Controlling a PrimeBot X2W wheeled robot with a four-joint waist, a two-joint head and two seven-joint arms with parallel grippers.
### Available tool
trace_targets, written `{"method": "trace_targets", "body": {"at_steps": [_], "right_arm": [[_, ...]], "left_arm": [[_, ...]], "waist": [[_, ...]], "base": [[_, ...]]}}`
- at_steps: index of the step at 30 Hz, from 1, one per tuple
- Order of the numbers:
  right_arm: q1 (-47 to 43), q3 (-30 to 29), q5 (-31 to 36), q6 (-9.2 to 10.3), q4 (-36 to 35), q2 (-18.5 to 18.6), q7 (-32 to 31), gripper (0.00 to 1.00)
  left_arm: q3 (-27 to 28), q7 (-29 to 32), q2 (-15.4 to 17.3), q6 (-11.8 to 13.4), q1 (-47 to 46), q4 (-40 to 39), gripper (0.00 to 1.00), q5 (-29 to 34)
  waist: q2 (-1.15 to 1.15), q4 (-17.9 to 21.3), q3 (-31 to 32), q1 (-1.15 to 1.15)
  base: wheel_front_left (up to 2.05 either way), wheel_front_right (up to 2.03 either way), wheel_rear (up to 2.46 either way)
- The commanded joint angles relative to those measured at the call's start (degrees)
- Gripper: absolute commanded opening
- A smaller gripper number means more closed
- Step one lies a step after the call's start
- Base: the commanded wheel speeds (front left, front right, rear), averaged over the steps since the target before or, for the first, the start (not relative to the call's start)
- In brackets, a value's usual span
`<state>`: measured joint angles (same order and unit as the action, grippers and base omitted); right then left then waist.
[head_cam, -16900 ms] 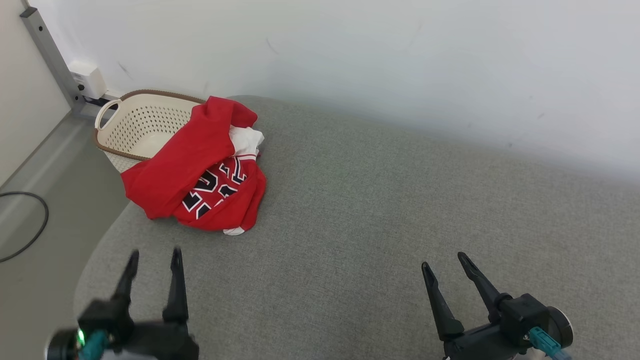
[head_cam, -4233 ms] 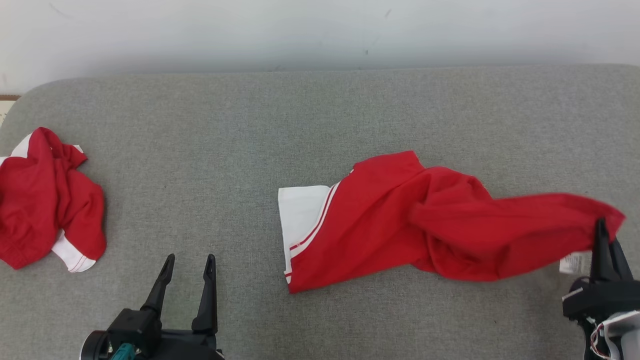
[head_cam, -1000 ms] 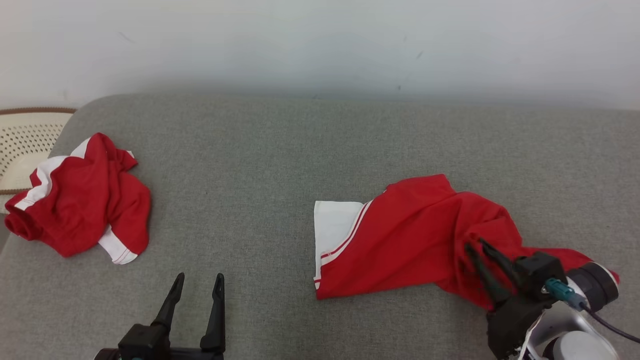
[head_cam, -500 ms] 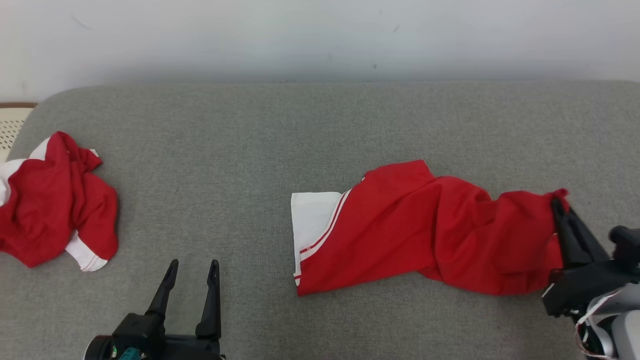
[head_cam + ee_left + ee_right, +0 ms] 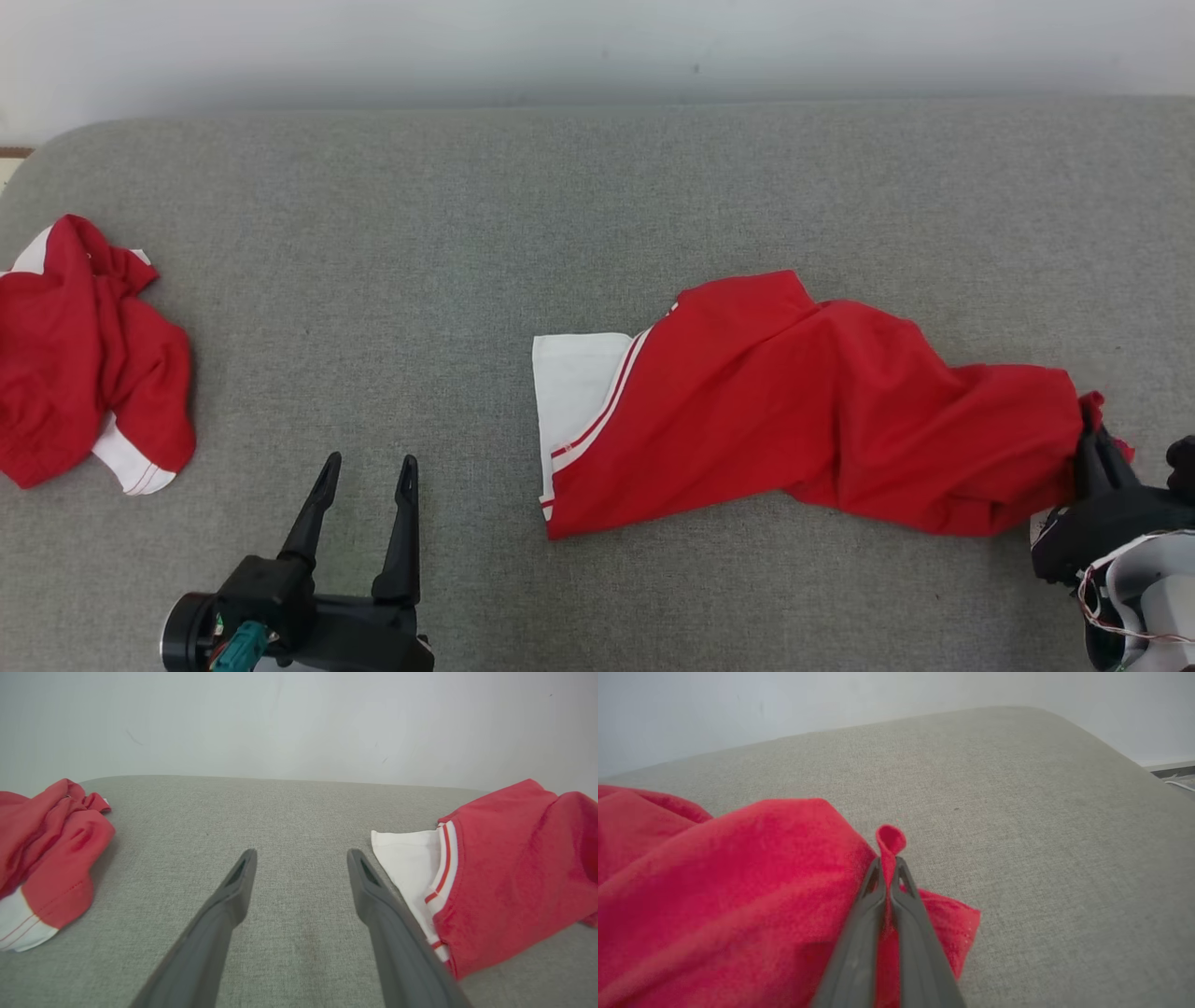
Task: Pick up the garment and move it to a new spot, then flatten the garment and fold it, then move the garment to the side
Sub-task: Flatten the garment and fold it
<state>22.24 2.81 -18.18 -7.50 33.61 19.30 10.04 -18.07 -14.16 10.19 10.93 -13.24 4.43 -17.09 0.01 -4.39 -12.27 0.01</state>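
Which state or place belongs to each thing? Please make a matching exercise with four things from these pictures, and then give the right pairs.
Things
1. left end effector
2. right end effector
3. crumpled garment
4. long garment

States or places
A. stretched out across the middle of the grey surface
B. shut on the end of the long garment
C. open, holding nothing
D. bunched up at the left edge of the head view

Pairs: 1-C, 2-B, 3-D, 4-A
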Motion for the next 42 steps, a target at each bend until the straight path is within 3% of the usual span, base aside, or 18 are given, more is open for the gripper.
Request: {"method": "trace_targets", "body": {"at_steps": [1,7,18,20,21,33,42], "right_arm": [[0.77,0.04,-0.63,0.02,1.78,-0.26,0.65,0.00],[1.40,0.48,-1.08,0.02,8.06,-0.97,3.03,0.00],[-3.08,-1.00,-3.41,0.03,9.97,-3.58,4.82,0.00],[-3.49,-1.59,-4.06,0.04,9.38,-4.08,4.98,0.87],[-3.59,-2.14,-4.35,0.04,8.72,-4.21,5.06,1.00],[-10.58,-12.89,-1.38,0.03,-12.85,-7.10,5.25,1.00],[-13.81,-6.05,3.85,0.03,-27.50,-8.40,0.58,1.00]], "left_arm": [[-0.10,0.00,0.21,0.08,-0.44,0.27,1.00,0.71],[-0.05,-0.19,0.31,0.22,-0.52,0.81,1.00,0.33],[0.23,-0.05,1.00,0.74,0.69,0.55,1.00,-0.13],[0.21,0.16,1.16,0.94,0.78,0.37,1.00,-0.14],[0.22,0.21,1.27,1.00,0.82,0.31,1.00,-0.17],[0.90,0.82,2.89,1.75,2.29,-0.84,1.00,-0.58],[1.10,1.57,3.90,2.37,4.27,-2.05,1.00,-0.91]], "waist": [[-0.01,-0.17,-0.26,-0.01],[-0.01,-0.13,-0.02,-0.01],[-0.01,1.84,0.71,-0.01],[-0.01,2.25,0.89,-0.01],[-0.01,2.40,1.01,-0.01],[-0.01,3.54,4.03,-0.01],[-0.01,3.99,6.90,-0.01]], "base": [[0.00,0.00,0.00],[0.00,0.00,0.00],[0.00,0.00,0.00],[0.00,0.00,0.00],[0.00,0.00,0.00],[0.00,0.00,0.00],[0.00,0.00,0.00]]}}
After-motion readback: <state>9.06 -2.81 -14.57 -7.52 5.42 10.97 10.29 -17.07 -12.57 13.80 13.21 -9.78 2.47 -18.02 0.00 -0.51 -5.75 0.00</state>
